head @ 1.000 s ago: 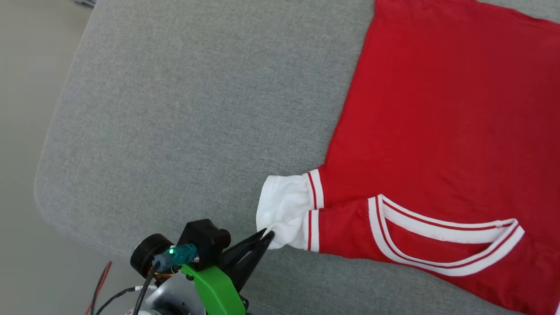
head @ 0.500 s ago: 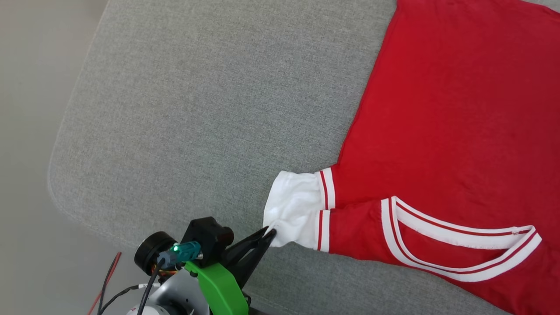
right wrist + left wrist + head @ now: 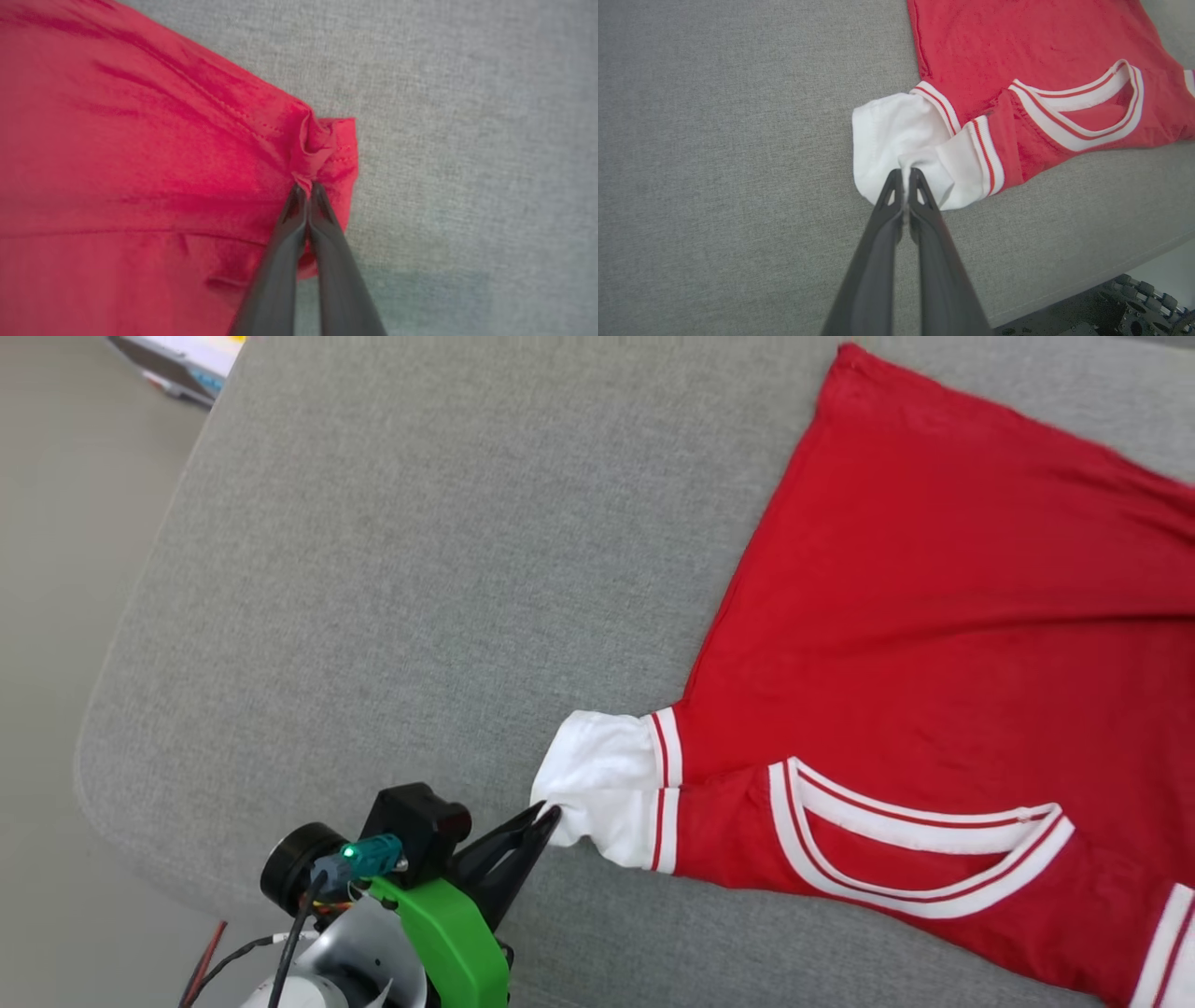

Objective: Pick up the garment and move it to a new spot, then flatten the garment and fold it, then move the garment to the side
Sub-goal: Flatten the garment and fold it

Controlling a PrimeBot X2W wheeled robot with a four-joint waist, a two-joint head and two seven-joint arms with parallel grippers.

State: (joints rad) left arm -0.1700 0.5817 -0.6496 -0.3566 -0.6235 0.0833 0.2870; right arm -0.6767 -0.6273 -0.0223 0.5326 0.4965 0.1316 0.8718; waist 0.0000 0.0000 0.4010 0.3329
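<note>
Our left end effector (image 3: pixel 551 817) was pinched shut on the cuff of the white sleeve (image 3: pixel 602 775). Our right end effector (image 3: pixel 306 186) was clamped on a bunched, hemmed red corner (image 3: pixel 322 140) of the same jersey (image 3: pixel 934 616). We saw the jersey lying spread on the grey cushion (image 3: pixel 373 569). Its body stretched forward and to the right of the left end effector, with the striped collar (image 3: pixel 915 823) near the cushion's front edge and the hem farther off. We judged its long axis to run from collar to hem, roughly away from us, so the two grips sat well apart. Bare cushion lay to the left, the side nearer our left arm, so a move that way would draw the body along after the sleeve.
</note>
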